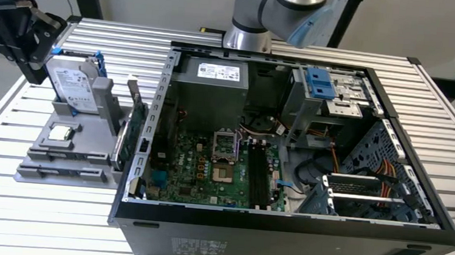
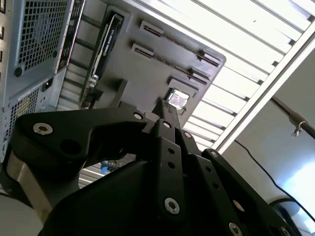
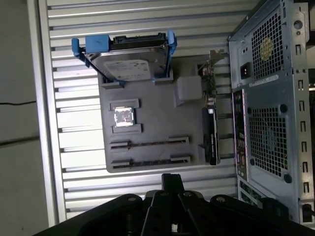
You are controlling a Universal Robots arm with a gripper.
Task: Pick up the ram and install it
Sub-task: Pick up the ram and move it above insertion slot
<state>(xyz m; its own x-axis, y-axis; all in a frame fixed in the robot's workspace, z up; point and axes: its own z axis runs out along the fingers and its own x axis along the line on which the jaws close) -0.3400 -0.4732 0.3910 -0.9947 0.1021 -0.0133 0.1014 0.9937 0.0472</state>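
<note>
The gripper hangs above the grey holder, which stands on the tabletop toward the exterior view's left edge, just beside the open computer case. Its fingers are drawn together to a single tip in both wrist views, and nothing sits between them, so it carries no part.

On the holder, a hard drive in a blue frame leans at the far end. A small processor chip lies in its pocket near the middle, and a green card stands on edge along the side nearest the case. The two long slots at the holder's near end each have a thin stick standing in them.

The ram itself I take to be these sticks. Inside the case, the long dark memory slots run beside the processor socket on the motherboard, but the exterior view does not show whether a stick is seated there.

As a judgement, with sticks still in the holder's slots and the gripper empty and off to the side of the case, the ram is still to be picked up.
</note>
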